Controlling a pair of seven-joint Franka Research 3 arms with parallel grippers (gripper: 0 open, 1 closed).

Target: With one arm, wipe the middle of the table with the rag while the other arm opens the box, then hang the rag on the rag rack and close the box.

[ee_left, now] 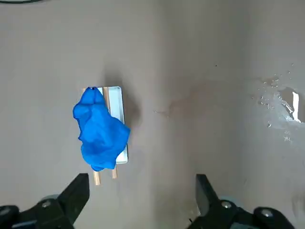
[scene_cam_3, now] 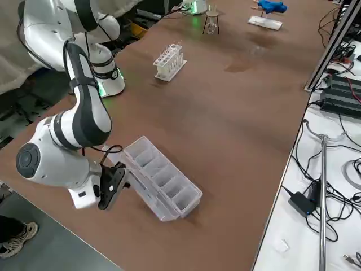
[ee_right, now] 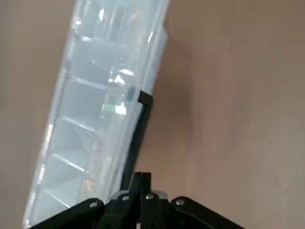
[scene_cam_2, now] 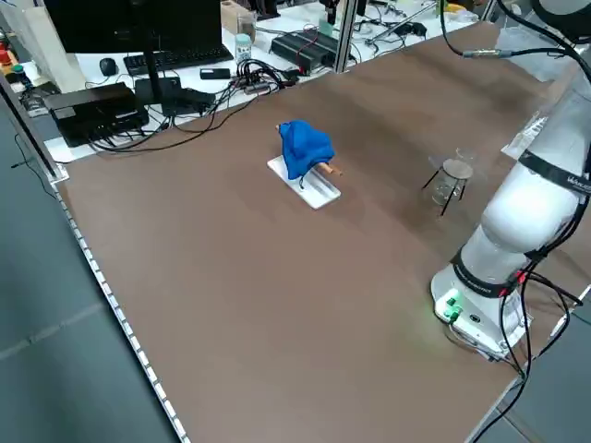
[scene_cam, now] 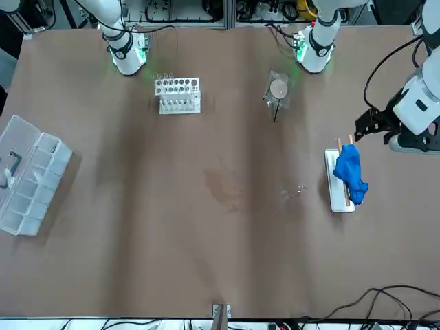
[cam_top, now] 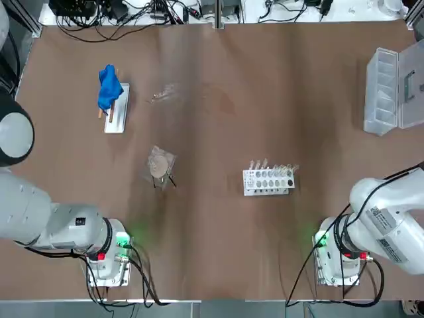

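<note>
The blue rag (ee_left: 100,129) drapes the rag rack (cam_top: 116,110); the left gripper (ee_left: 138,198) hovers beside it, fingers spread and empty. The right gripper (ee_right: 138,202), fingers together at the box (ee_right: 102,109) handle, holds nothing I can confirm. Closing the lid looks next.

table (cam_top: 218,232) brown | on it: rag rack (cam_top: 117,108), box (cam_top: 392,91), test-tube rack (cam_top: 267,180), wrapped disc (cam_top: 159,165)

The light was even and soft from above, the desk (cam_top: 218,146) showed only weak shadows, the box (ee_right: 95,124) gave white glare and looked a little blurred.
</note>
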